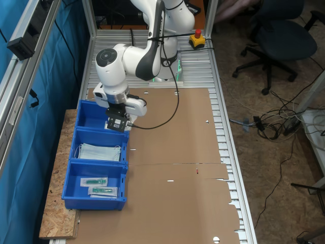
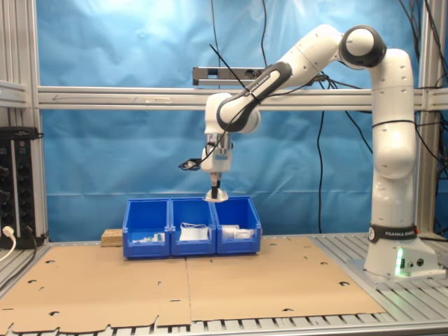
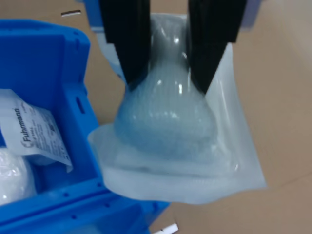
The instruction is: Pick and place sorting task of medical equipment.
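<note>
Black two-fingered claw pinched shut on a puffy white packet in a translucent sealed wrapper, packet hanging lengthwise below the fingers, blue plastic bin holding similar white packets just beneath, brown cardboard tabletop alongside.

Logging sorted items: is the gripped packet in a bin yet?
Not yet. The gripper holds the packet pinched above the end bin's rim.

Black fingers are pinching a translucent white packet. Blue bins are sitting on brown cardboard.
</note>
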